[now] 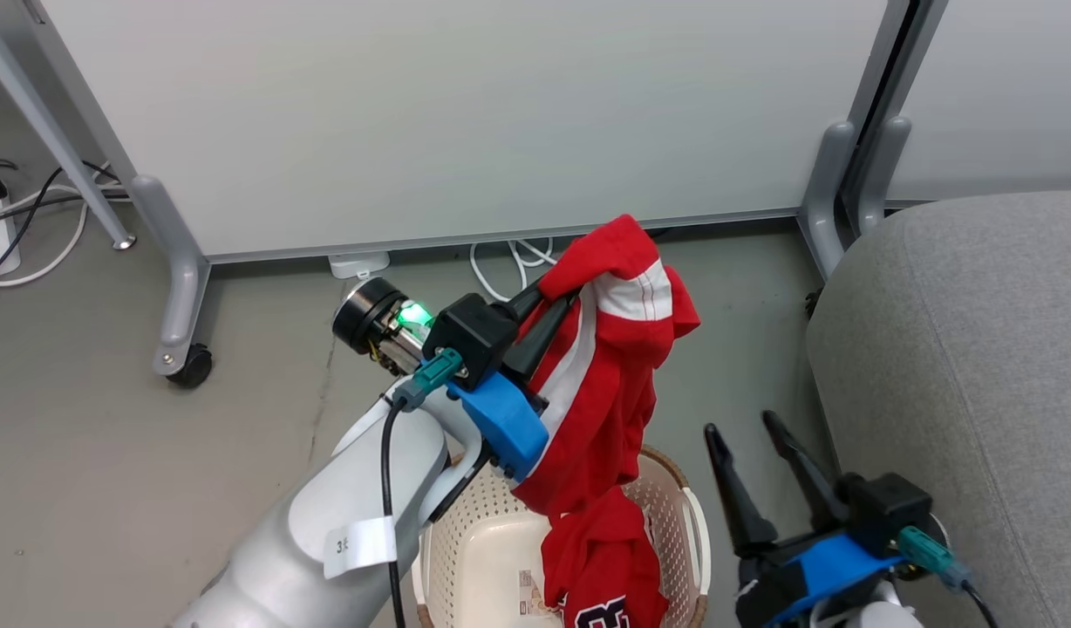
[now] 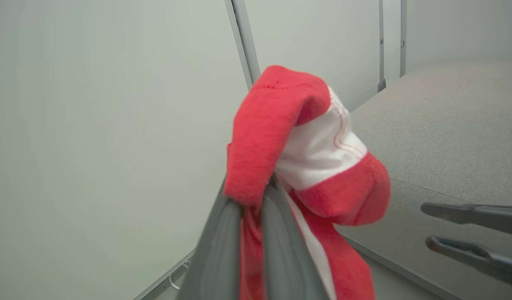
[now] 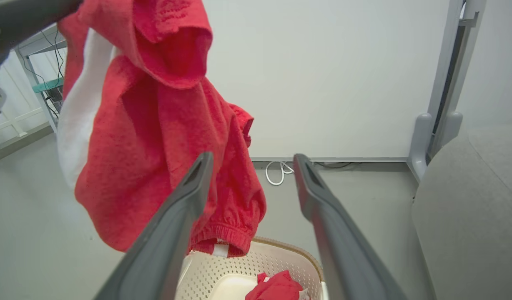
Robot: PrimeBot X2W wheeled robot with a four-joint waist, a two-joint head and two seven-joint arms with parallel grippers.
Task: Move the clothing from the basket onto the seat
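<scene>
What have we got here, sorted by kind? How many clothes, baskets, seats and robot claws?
Red garments: 2, the striped garment gripped by the left gripper, the lettered garment in the basket.
Baskets: 1.
Seats: 1, the grey seat.
Grippers: 2, counting the open right gripper.
Total: 6.

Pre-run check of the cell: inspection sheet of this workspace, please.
Surface: large grey fabric-upholstered seat, no clothing on its visible part.
Job's things: red white-striped garment lifted over the cream perforated plastic basket; red lettered garment inside it.
Clutter: nothing seen.
Grippers: left gripper shut on the striped garment; right gripper open, empty.
Cables: white cable loops on the grey floor; dark cables far left.
Surroundings: white partition panels on grey wheeled legs.
</scene>
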